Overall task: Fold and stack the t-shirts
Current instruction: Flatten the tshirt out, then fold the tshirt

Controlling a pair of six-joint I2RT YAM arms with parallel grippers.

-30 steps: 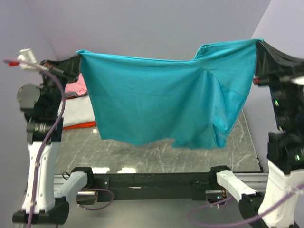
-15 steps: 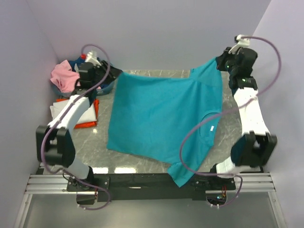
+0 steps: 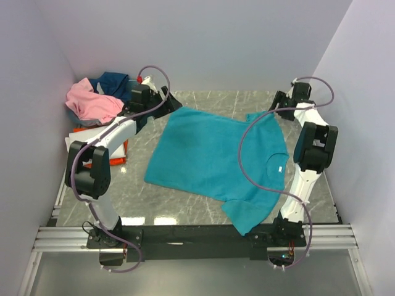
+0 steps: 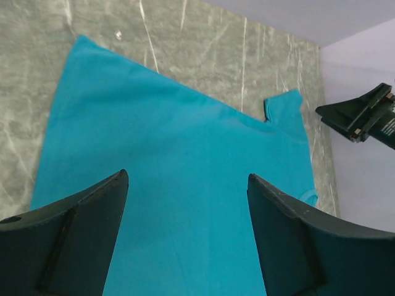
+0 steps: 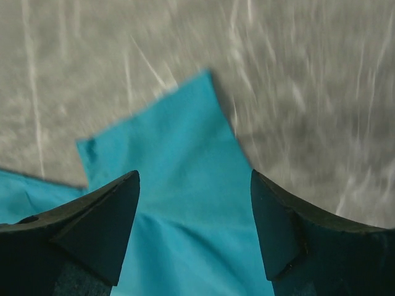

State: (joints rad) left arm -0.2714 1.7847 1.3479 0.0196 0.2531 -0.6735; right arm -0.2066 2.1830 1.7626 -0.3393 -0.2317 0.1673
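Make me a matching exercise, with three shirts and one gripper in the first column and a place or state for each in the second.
Things:
1. teal shirt
2. pink shirt
3. orange shirt
4. left gripper

Places or states:
a. beneath the white shirt
b. open, above the teal shirt
c. spread flat mid-table
d. crumpled at the far left

Pairs: 1-c, 2-d, 3-a, 4-b

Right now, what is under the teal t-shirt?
The teal t-shirt lies spread flat on the grey marble table, which shows around most of its edges. Anything beneath the cloth itself is covered and cannot be seen.
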